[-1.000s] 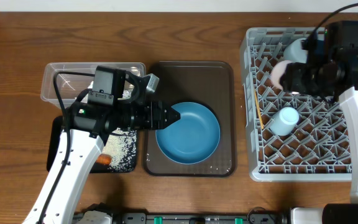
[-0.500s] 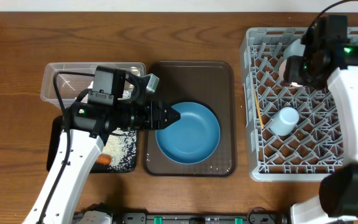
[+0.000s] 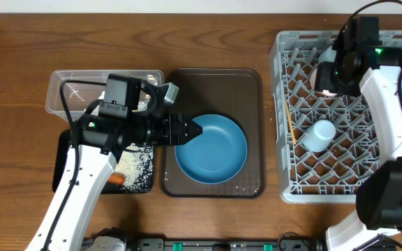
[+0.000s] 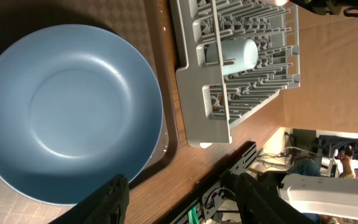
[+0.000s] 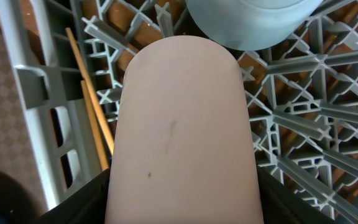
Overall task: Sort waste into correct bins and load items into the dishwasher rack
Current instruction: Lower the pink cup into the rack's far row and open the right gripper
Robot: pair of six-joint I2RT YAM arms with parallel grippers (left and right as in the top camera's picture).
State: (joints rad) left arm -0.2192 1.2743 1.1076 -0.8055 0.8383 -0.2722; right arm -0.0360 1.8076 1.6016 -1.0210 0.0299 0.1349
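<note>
while the right gripper (image 5: pixel 179 200) clamps the pink cup (image 5: pixel 182 124) lengthwise above the grey dishwasher rack (image 3: pixel 347 164), chopsticks (image 5: pixel 89 102) lie in the rack just beside. left gripper (image 4: pixel 185 200) fingers stand apart, holding nothing, at the rim of the blue plate (image 4: pixel 67 112) on the brown tray (image 3: pixel 215 87).

blue plate (image 3: pixel 211 150), pink cup (image 5: pixel 182 130), grey rack (image 3: pixel 282 174)

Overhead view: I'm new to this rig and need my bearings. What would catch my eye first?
The big blue plate sits on the brown serving tray at the centre, with the left gripper open at its left rim. On the right stands the large grey dishwasher rack, where the right gripper holds a pink cup over the pegs in its top-left part.
</note>
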